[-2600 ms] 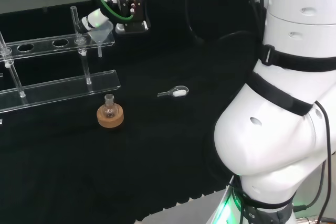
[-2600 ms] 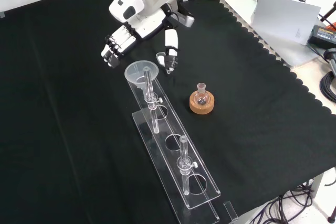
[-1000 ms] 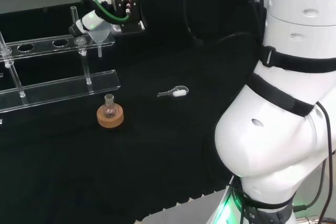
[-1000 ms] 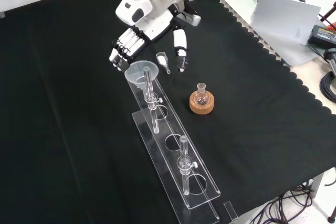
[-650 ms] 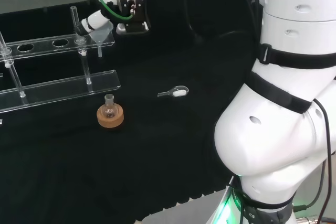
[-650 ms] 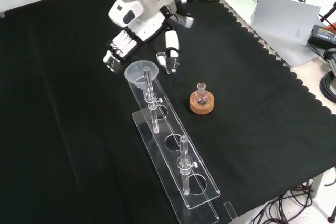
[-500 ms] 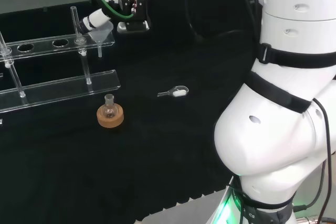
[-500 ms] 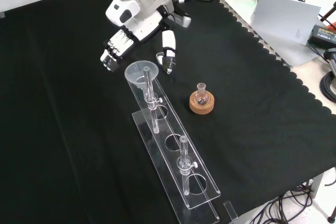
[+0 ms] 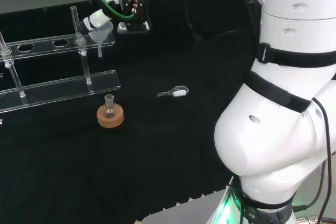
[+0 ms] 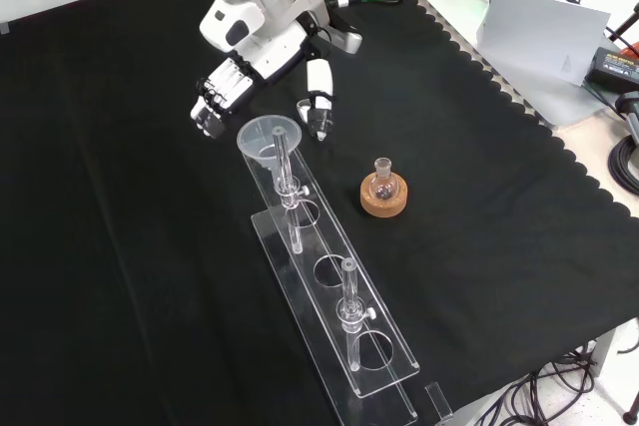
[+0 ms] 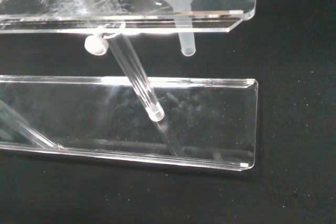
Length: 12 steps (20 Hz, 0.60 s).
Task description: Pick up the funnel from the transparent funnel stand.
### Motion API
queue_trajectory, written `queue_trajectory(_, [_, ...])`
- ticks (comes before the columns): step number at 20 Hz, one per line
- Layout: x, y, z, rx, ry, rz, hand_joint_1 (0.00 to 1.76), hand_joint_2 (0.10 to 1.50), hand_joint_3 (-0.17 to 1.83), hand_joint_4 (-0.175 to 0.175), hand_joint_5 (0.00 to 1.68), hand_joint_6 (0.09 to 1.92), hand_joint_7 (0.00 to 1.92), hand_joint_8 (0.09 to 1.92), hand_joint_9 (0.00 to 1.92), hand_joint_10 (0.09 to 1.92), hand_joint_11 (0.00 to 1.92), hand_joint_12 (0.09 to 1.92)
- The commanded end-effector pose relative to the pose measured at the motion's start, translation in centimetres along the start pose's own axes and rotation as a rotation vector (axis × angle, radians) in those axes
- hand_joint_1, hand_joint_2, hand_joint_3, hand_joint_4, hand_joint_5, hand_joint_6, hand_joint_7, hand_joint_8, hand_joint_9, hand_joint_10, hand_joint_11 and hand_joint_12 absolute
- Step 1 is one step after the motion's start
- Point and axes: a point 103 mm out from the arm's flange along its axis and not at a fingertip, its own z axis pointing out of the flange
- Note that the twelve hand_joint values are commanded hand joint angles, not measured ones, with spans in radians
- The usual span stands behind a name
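Observation:
The clear funnel (image 10: 272, 137) sits in the end hole of the transparent stand (image 10: 334, 281), its stem (image 11: 186, 39) hanging below the upper shelf (image 11: 226, 4). My hand (image 10: 262, 52) hovers just beyond that end of the stand in the front view. It is open, with the fingers (image 10: 212, 107) to the left of the funnel's rim and the thumb (image 10: 319, 97) to its right, neither touching. In the head view a white finger (image 9: 97, 19) is right behind the funnel (image 9: 101, 38).
A small round flask (image 10: 383, 183) stands on a cork ring (image 10: 384, 203) to the right of the stand in the front view. A white scoop (image 9: 175, 92) lies on the cloth. The stand's base plate (image 11: 215, 124) and upright rods (image 10: 348, 286) lie under and beside the funnel.
Since one second ago my hand has shifted left and slightly away from the funnel in the front view, then held nearly still. The funnel has stayed in the stand.

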Motion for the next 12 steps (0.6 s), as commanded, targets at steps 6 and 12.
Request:
queue_trajectory(6, [0.34,-0.27,0.18,0.007,0.002,-0.024,0.39,0.72,0.02,0.009,0.00,0.09,0.08,0.09,0.03,0.09,0.00,0.45])
queue_trajectory(12, [0.37,-0.44,0.69,0.020,-0.018,-0.037,0.39,0.72,0.02,0.009,0.00,0.09,0.08,0.09,0.03,0.09,0.00,0.46])
